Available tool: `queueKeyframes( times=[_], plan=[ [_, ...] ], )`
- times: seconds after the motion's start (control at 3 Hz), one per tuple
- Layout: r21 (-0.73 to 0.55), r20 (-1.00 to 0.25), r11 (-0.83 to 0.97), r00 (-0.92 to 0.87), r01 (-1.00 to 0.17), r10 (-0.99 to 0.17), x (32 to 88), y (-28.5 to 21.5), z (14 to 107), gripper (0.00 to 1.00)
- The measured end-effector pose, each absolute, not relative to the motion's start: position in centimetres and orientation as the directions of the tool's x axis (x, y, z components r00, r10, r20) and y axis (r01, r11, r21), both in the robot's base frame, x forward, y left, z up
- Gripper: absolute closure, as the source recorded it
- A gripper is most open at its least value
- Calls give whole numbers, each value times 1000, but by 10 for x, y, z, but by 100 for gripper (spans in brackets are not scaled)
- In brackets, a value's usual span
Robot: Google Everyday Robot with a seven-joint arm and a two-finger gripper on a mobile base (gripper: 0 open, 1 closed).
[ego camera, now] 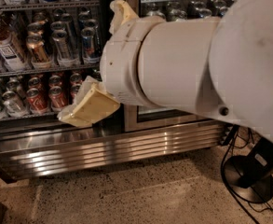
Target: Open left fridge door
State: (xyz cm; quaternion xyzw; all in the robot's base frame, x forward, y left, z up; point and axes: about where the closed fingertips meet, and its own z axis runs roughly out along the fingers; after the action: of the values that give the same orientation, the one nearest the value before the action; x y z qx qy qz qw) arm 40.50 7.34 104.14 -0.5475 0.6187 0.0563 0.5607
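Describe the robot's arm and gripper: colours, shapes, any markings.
The arm is a thick, smooth white cylinder widening into a rounded shell, with a ringed collar at the wrist and one small dark hole underneath. The gripper, in front of the fridge near its middle, has two cream, blocky fingers with flat tan faces.

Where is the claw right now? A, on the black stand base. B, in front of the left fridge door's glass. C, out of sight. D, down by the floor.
B: the claw, fingers spread, sits before the left fridge door, with shelved cans showing behind it.
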Motion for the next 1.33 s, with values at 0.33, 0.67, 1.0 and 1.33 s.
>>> queueKeyframes(
  times=[0.33,0.67,1.0,1.33],
  plan=[
    [-544,-756,395,228,-740,-614,405,73,1042,0],
    [-545,-775,438,230,-715,-589,404,48,1051,0],
    [-565,-783,474,258,-676,-566,383,-4,1054,0],
    [-612,-761,505,280,-609,-585,360,-76,1042,0]
  ],
)
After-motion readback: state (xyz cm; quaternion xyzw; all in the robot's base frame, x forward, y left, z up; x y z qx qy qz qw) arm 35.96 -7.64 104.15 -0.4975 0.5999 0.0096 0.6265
